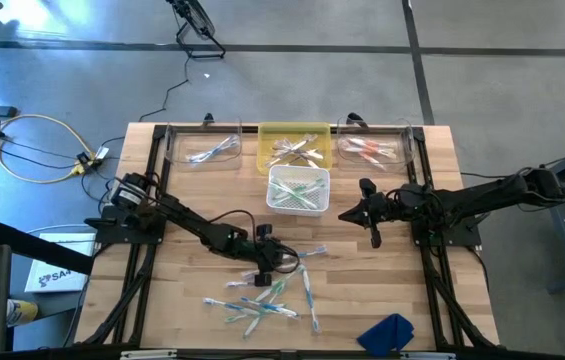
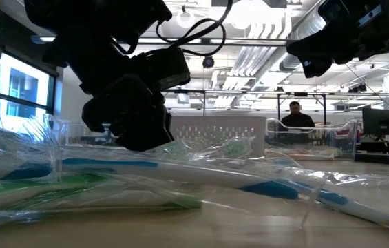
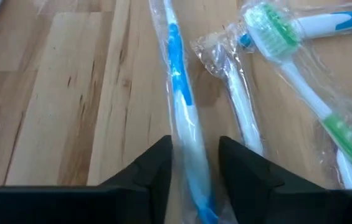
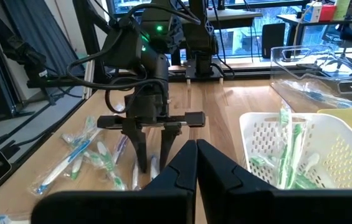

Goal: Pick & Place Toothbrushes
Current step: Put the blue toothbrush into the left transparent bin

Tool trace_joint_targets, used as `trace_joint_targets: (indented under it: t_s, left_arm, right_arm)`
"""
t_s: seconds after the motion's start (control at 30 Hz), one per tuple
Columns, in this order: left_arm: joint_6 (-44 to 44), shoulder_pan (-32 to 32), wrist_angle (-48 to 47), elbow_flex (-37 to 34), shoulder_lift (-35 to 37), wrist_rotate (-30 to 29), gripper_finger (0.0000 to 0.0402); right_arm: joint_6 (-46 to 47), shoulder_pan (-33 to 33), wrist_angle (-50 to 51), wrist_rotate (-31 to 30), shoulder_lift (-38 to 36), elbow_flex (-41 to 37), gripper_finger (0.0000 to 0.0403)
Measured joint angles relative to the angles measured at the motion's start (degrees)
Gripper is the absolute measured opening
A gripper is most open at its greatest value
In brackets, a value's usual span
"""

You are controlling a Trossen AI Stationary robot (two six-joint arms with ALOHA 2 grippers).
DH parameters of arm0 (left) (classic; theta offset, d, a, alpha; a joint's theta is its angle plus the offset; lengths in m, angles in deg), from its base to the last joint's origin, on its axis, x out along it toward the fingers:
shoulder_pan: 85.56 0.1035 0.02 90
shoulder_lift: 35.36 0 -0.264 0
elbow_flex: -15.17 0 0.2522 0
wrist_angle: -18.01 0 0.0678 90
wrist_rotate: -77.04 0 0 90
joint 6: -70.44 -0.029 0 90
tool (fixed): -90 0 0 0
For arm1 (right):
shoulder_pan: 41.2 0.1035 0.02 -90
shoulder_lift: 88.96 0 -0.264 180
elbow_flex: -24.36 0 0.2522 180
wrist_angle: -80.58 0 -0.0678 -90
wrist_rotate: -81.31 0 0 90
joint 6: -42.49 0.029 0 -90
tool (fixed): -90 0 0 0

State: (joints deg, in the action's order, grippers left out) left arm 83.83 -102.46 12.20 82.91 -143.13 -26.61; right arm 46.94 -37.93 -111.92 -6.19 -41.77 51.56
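Grasp step: left hand [image 3: 193, 165] half-open, straddling blue-striped toothbrush [image 3: 179, 74] mid-surface; next close, lift. Right hand [image 4: 195, 163] shut, waiting right side.

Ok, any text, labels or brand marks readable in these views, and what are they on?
"SA": partial dark print on the white box beside the table's left edge; the remaining letters are too small to read.
Toothbrushes, wrappers and bins: no readable print.

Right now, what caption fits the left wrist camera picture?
Left end effector straddling a wrapped blue-and-white toothbrush on the wooden table, green toothbrush alongside.
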Motion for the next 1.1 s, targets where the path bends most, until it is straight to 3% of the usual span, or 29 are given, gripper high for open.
trace_joint_targets:
  t_s: [0.3, 0.67, 0.9, 1.1]
  left_arm:
    - [-1.4, 0.4, 1.0, -0.1, -0.1, -0.5, 0.0018]
    - [-6.4, 0.5, 0.8, 2.8, 1.5, -1.5, 0.0016]
    - [-10.8, 1.6, -14.5, 6.4, 10.8, -3.9, 0.0013]
    - [-13.2, 2.4, -31.6, 9.2, 21.9, -10.1, 0.0018]
  right_arm:
    - [0.0, 0.0, 0.0, 0.6, 0.0, 0.0, 0.0002]
    - [0.2, 0.0, 0.1, 0.7, 0.0, 0.0, 0.0002]
    - [0.5, 0.0, 1.7, 0.7, 0.0, 0.1, 0.0002]
    - [0.5, 0.2, 2.2, 0.9, 0.0, 0.0, 0.0002]
